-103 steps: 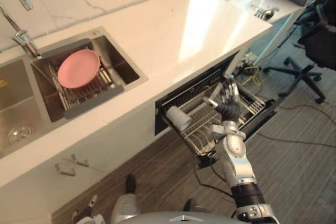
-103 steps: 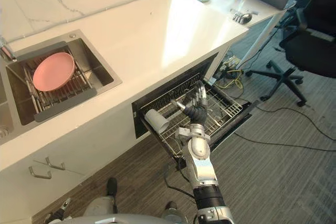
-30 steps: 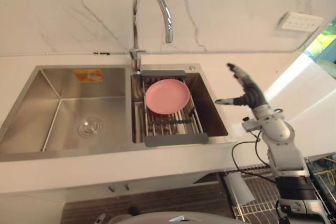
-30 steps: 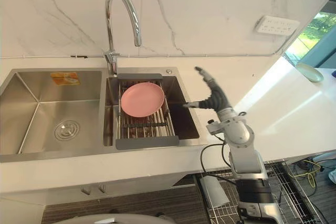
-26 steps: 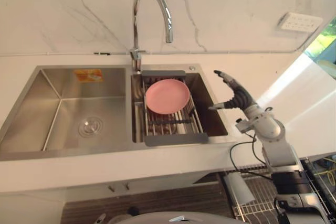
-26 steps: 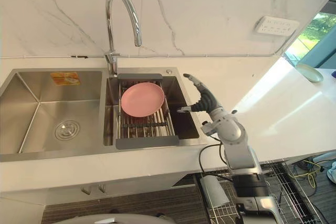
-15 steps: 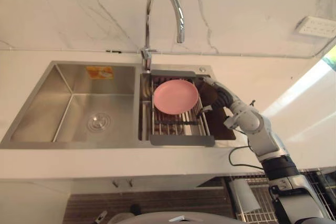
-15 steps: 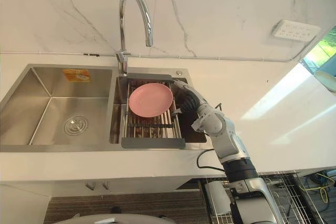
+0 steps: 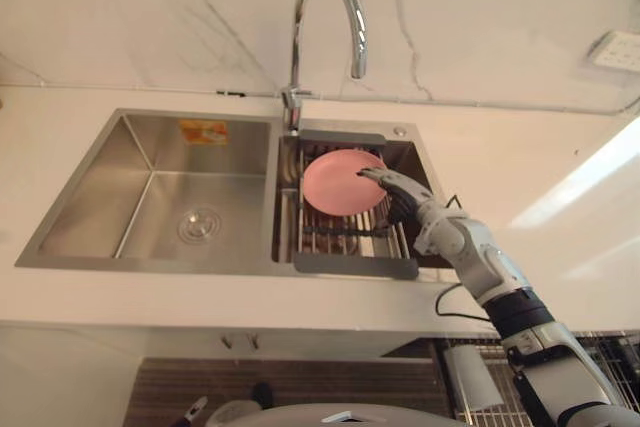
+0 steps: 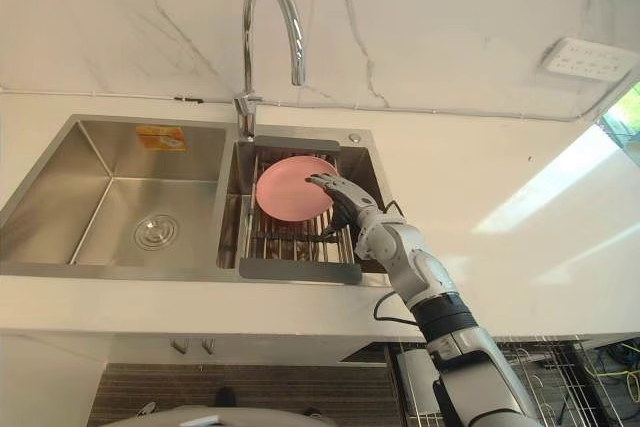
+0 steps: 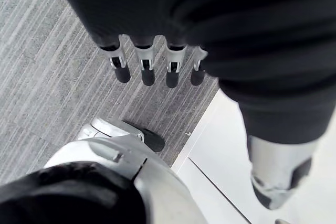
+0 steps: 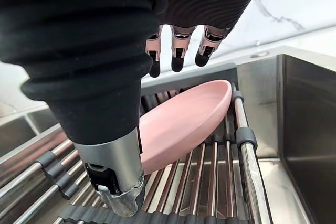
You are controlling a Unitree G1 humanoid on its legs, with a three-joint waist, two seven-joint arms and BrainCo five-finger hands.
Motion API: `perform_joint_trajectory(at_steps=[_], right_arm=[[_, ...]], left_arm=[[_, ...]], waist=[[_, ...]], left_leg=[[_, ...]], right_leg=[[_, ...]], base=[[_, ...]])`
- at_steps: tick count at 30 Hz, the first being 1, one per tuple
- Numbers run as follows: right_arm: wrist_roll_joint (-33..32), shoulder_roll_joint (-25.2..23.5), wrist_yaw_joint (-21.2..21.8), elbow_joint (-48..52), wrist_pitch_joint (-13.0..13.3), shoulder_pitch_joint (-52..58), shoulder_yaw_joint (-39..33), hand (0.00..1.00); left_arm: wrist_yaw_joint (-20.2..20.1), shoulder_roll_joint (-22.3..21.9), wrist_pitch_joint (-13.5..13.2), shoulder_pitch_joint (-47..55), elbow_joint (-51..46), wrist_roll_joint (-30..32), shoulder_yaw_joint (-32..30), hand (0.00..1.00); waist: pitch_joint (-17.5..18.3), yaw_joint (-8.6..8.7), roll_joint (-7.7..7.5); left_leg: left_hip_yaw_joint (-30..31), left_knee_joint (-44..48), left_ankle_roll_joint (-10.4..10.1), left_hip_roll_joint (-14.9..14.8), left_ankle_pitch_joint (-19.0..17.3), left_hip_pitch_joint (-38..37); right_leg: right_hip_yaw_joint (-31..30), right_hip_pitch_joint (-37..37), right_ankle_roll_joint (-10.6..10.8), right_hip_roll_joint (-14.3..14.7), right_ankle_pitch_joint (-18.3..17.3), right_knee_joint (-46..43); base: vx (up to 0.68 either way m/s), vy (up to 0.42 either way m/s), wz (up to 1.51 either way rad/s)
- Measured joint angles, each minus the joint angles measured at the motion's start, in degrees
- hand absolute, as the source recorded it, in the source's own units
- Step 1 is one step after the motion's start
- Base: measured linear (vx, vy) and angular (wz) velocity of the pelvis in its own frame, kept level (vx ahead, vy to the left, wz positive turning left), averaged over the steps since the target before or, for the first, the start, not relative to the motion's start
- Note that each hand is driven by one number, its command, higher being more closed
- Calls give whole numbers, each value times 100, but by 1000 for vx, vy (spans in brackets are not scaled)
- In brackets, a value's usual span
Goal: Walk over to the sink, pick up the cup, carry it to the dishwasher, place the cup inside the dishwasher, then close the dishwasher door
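Over the round pink plate (image 10: 283, 190) in the grey metal rack (image 10: 300, 270), the right hand (image 10: 350, 205) hovers open-fingered — better pinch its right rim slowly.

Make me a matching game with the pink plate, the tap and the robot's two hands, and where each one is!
1. pink plate
2. tap
3. right hand
4. left hand

a. over the grey floor
b. reaching over the plate
c. on the rack in the sink
d. standing behind the sink

Pairs: 1-c, 2-d, 3-b, 4-a
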State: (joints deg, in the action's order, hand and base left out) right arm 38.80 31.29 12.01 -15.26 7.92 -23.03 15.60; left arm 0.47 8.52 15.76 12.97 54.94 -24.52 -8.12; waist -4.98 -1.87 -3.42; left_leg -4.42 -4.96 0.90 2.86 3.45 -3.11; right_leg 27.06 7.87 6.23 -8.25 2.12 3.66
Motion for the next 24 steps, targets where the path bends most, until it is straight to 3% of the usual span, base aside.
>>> perform_joint_trajectory(at_steps=[5,19,24], right_arm=[[312,-1,-41,-484,26,-255,140,0],[1594,-258,-745,-1284,-45,-447,686,0],[1789,-282,-867,-1534,-207,-507,783,0]], left_arm=[[-3,47,10,-28,-33,11,169,0],[16,71,10,-134,-45,109,351,0],[59,75,6,-171,-45,101,377,0]], waist=[[-7,-47,10],[-147,-162,63],[-157,-226,63]], left_leg=[[55,2,-43,5,38,3],[103,-3,-21,11,42,43],[126,-1,-33,21,53,48]], right_leg=[[59,8,-3,-1,2,-3],[144,37,-13,-27,-59,-61],[197,62,4,-38,-33,-62]], base=[[30,-3,6],[-37,21,3],[55,13,7]])
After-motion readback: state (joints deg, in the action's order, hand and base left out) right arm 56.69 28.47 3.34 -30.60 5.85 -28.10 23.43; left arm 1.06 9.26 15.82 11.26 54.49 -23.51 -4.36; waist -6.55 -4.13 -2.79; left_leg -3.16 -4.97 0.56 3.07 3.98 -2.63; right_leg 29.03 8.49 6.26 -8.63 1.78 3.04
